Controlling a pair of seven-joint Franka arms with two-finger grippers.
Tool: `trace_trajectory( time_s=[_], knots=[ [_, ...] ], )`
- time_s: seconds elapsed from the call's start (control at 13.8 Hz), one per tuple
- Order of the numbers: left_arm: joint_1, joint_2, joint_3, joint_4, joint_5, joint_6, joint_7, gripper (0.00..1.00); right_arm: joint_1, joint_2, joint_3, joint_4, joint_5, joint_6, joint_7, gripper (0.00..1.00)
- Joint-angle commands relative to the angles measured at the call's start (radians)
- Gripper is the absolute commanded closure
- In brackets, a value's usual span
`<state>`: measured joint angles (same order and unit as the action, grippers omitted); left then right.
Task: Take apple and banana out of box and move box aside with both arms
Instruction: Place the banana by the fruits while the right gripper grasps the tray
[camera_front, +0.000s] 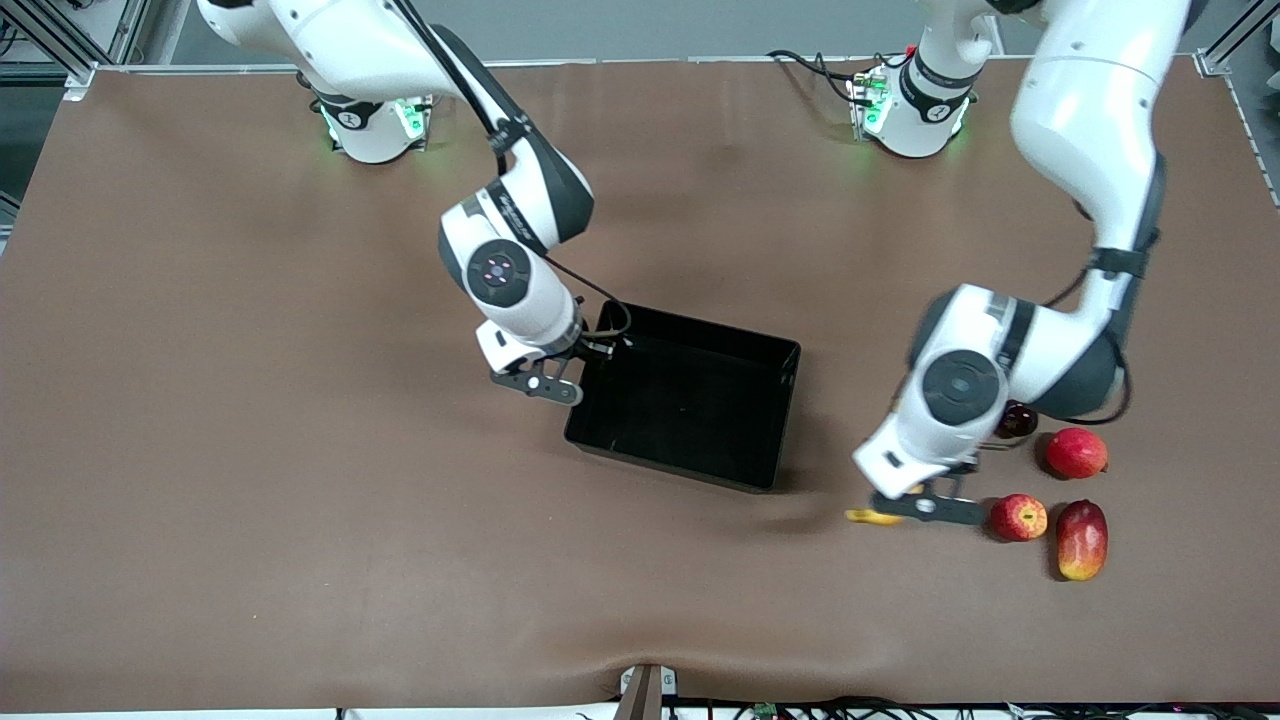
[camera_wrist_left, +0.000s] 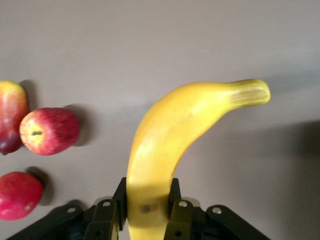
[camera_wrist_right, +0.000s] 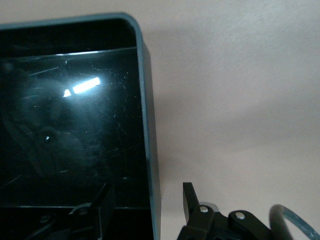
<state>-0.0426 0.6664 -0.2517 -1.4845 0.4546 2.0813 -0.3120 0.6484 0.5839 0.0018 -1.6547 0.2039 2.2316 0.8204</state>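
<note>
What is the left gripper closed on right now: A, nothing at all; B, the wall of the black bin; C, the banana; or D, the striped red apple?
C. In the left wrist view the left gripper has its fingers pressed against both sides of the yellow banana, while the apple lies untouched on the table and the black bin sits at the right gripper, whose fingers straddle its wall.

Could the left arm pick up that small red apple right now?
Probably not yet: the left tool is shut on the banana, so it has no free grip. The apple lies right beside it on the table, uncovered.
</note>
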Motion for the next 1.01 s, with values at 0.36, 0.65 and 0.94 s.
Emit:
trace_trajectory(
  time_s=[0.36, 0.65, 0.94],
  knots=[
    [0.158, 0.041, -0.011, -0.186, 0.05, 0.33, 0.008, 1.0, -0.016, 0.018, -0.009, 0.033, -0.055, -0.01, 0.002, 1.0],
    [0.193, 0.068, -0.008, -0.184, 0.067, 0.364, 0.01, 1.0, -0.085, -0.082, -0.011, 0.027, -0.055, -0.164, 0.0, 1.0],
    [0.196, 0.055, -0.012, -0.181, 0.085, 0.362, 0.024, 0.0, -0.187, -0.192, -0.011, -0.009, -0.049, -0.266, -0.122, 1.0]
  ],
)
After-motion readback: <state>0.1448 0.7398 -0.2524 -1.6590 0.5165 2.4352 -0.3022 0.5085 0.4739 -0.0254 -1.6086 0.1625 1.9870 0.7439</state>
